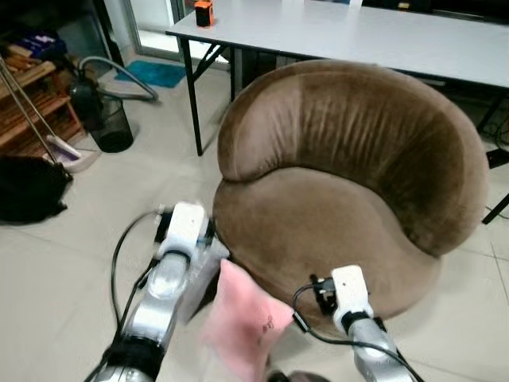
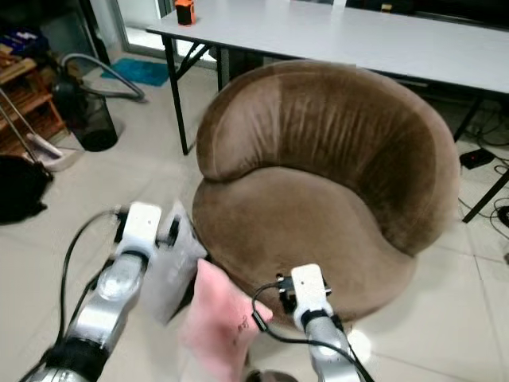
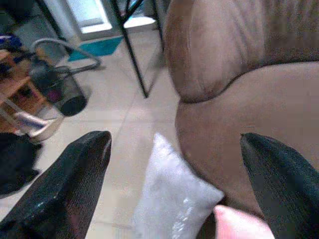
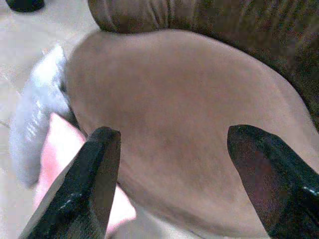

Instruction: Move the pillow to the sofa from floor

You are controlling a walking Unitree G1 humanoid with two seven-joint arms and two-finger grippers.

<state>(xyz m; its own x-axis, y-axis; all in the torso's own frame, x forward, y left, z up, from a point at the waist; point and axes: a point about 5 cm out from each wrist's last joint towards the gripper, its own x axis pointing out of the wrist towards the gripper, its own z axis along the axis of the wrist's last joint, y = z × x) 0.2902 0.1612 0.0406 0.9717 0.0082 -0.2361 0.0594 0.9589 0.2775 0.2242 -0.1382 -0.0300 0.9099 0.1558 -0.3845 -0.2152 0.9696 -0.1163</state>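
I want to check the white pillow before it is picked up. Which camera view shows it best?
The left wrist view: the white pillow lies unobstructed on the floor against the brown chair, between the open left tool fingers. The eye views show it partly behind the left arm; the right wrist view shows most of it beside the pink pillow.

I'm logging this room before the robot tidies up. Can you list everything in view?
Sofa: one, brown, round, centre.
Pink pillow: one, on the floor against the sofa's front.
White pillow: one, beside the pink one, by the sofa's base.
Table: one, grey top, black legs, behind the sofa.
Orange object: one, on the table corner.
Black bin: one, far left.
Teal mat: one, by the doorway.
Left gripper: fingers open, above the white pillow.
Right gripper: fingers open, over the sofa seat.
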